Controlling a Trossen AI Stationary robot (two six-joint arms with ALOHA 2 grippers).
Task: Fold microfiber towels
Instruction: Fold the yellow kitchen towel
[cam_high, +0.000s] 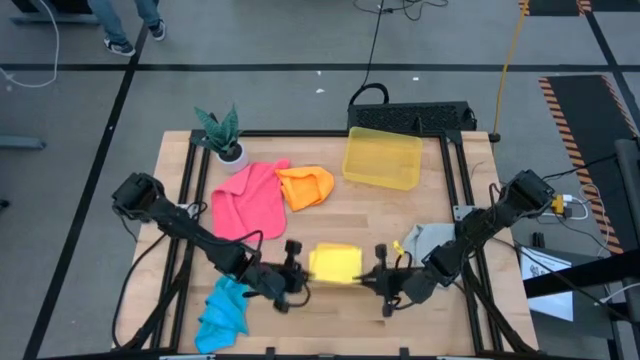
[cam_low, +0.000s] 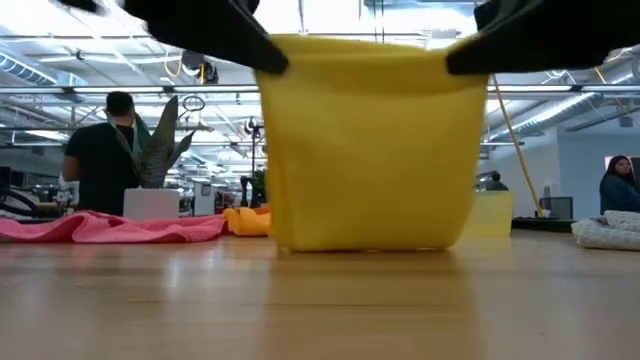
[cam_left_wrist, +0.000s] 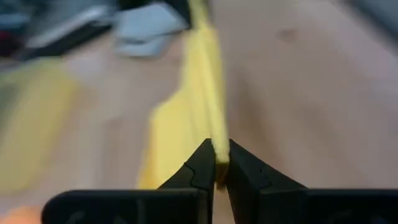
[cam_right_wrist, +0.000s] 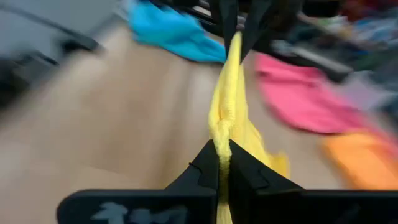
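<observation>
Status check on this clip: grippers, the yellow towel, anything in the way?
Left gripper and right gripper both shut on yellow towel, stretched between them, bottom edge at the table. Nothing in the way.

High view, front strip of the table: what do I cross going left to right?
Blue towel → left claw → yellow towel, held up between both claws → right claw → grey towel.

Wooden table (cam_high: 330, 225) carries pink towel (cam_high: 247, 200), orange towel (cam_high: 306, 186), bin (cam_high: 382, 158).
</observation>
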